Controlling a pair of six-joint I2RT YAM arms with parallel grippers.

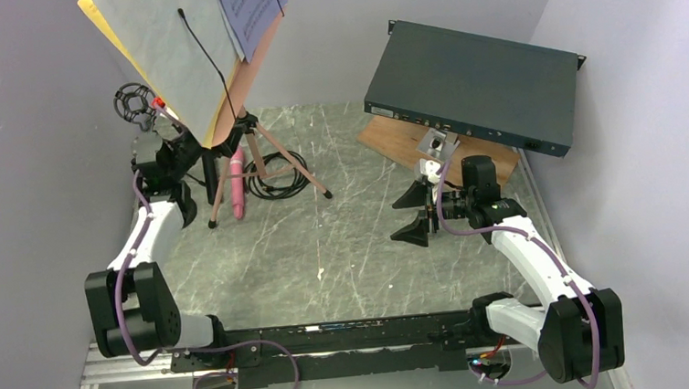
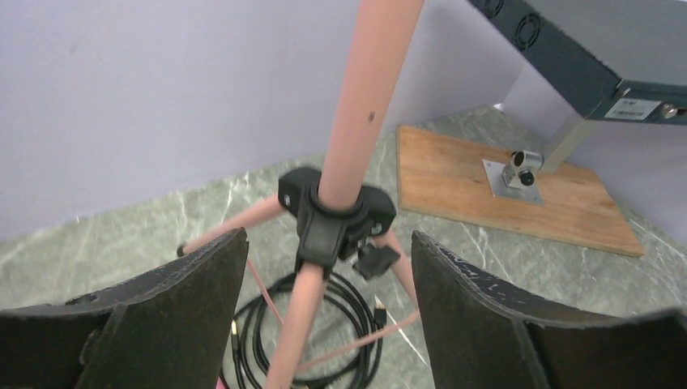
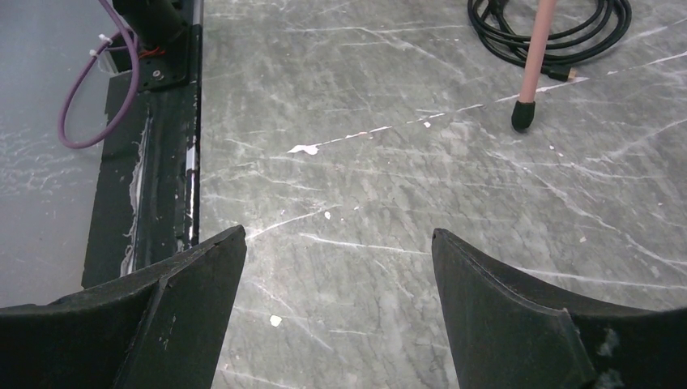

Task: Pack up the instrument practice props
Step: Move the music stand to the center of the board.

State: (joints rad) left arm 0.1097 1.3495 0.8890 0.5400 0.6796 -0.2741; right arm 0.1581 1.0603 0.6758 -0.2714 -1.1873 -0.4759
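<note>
From above, the music stand [image 1: 242,124] is upright in the upper left of the frame. Its tripod legs are spread on the table [image 1: 372,247], and sheet-music pages [image 1: 250,4] lie on its tilted desk. A pink microphone [image 1: 237,179] lies between the legs, next to a cable coil [image 1: 277,176]. A black mic holder [image 1: 136,101] sits at the far left. The left gripper [image 1: 189,149] reaches in at the height of the tripod, probably because the stand has to be taken hold of low down before it can be folded. The right gripper [image 1: 413,213] hangs at centre right, well away from the props, below the rack box [image 1: 471,85] and the wooden board [image 1: 392,141]. Nothing looks packed yet.

In the left wrist view, the left gripper's [image 2: 328,239] jaws are spread wide on either side of the tripod hub [image 2: 324,219] and the centre pole [image 2: 364,105]. They touch neither, so this reads as lining up for a grasp rather than a hold.

In the right wrist view, the right gripper [image 3: 339,235] is released and empty over bare table. One stand leg [image 3: 536,49] and part of the cable coil [image 3: 494,36] show at the upper right. It appears to be waiting out of the way.
</note>
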